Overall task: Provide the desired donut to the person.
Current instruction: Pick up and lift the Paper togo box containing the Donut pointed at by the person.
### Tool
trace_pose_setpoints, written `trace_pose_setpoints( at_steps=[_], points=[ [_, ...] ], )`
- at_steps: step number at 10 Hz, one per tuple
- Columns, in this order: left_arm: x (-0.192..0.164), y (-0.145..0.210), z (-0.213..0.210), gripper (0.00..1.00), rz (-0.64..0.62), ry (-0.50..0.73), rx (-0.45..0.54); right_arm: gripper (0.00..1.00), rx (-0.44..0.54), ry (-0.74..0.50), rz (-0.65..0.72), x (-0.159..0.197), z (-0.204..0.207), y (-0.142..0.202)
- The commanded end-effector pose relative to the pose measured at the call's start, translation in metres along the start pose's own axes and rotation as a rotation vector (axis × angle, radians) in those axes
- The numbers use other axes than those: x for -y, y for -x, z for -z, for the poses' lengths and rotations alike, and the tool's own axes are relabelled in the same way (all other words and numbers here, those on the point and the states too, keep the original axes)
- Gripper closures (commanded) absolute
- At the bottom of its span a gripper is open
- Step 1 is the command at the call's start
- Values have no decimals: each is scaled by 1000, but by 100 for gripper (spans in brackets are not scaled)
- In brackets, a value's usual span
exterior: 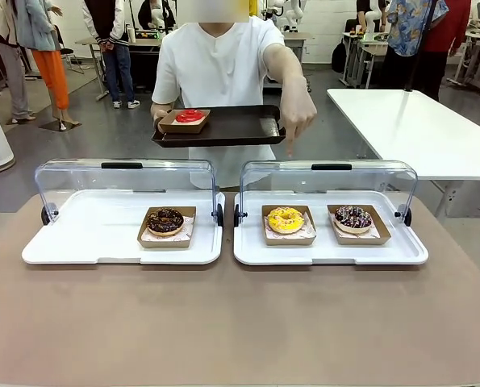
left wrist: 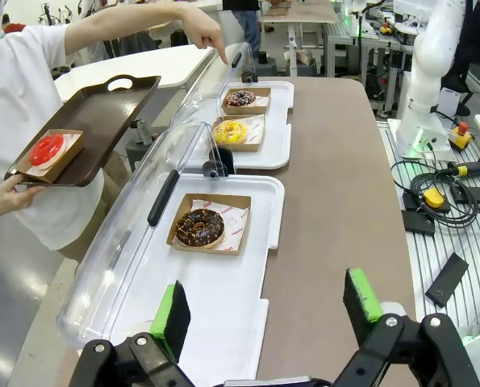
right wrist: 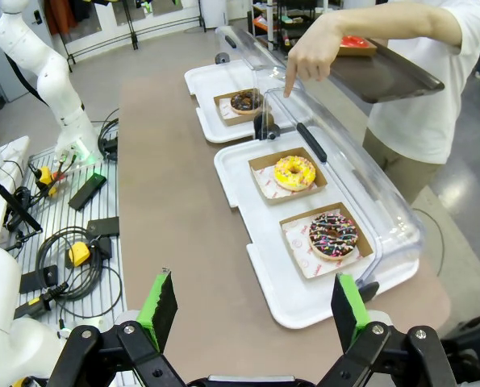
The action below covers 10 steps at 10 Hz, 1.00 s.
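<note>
Nearest: R gripper (right wrist: 253, 290), green pads spread wide, nothing btwn them, hanging over the desk's (exterior: 223, 322) right-hand end. L gripper (left wrist: 264, 294) is likewise fully spread and empty, above the outer end of the left white tray (exterior: 86, 256).

The person (exterior: 219, 64) stands at the desk's far edge. One hand holds a dark tray (exterior: 240, 125) w/ a red donut (exterior: 189, 116) on it. The other hand (exterior: 298, 117) points a finger down over the left part of the right white tray (exterior: 328, 258). Judged target: the yellow donut (exterior: 285, 219).

Key relation: the yellow donut sits in the left half of the right white tray, near the desk's middle, in a cardboard tray (exterior: 289, 239) set square to the white tray's edges. From the R gripper it lies ahead and a bit right of the finger gap, beyond the sprinkle donut (exterior: 353, 218), which is closer to that gripper. From the L gripper it's farther off, past the chocolate donut (exterior: 165, 221) and the tray gap. So the R arm looks nearer, approaching from the desk's near edge. The clear lid (exterior: 328, 173) stands raised along the tray's far edge, so the top and near side are free.

Look: round ring, bright yellow glaze w/ small flecks, hole in ctr, so no long axis. The brown card tray gives the straight edges to pinch, prob. safer than the glaze.
</note>
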<state>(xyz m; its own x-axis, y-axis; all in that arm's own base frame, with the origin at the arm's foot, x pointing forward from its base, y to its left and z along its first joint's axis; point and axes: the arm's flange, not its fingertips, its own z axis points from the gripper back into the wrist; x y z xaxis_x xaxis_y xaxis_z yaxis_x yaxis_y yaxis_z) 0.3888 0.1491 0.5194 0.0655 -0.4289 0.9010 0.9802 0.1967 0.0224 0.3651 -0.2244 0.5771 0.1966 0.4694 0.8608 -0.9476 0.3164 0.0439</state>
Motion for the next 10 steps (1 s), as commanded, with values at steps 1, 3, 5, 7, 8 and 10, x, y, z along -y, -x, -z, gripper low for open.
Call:
trace_pose_setpoints(
  at_steps=[1,3,5,7,8,10],
  points=[
    [-1,-1,0,0,5,-6,21,0,-5,7,7,0,0,-1],
    [-1,-1,0,0,5,-6,21,0,0,0,0,0,0,0],
    [-1,-1,0,0,5,-6,21,0,-137,5,90,-2,29,-31],
    [-1,-1,0,0,5,-6,21,0,-324,-3,107,-11,73,-65],
    [-1,-1,0,0,5,-6,21,0,-482,-3,51,-21,99,-74],
    [-1,-1,0,0,5,-6,21,0,-750,53,-48,-47,157,-88]
  ],
)
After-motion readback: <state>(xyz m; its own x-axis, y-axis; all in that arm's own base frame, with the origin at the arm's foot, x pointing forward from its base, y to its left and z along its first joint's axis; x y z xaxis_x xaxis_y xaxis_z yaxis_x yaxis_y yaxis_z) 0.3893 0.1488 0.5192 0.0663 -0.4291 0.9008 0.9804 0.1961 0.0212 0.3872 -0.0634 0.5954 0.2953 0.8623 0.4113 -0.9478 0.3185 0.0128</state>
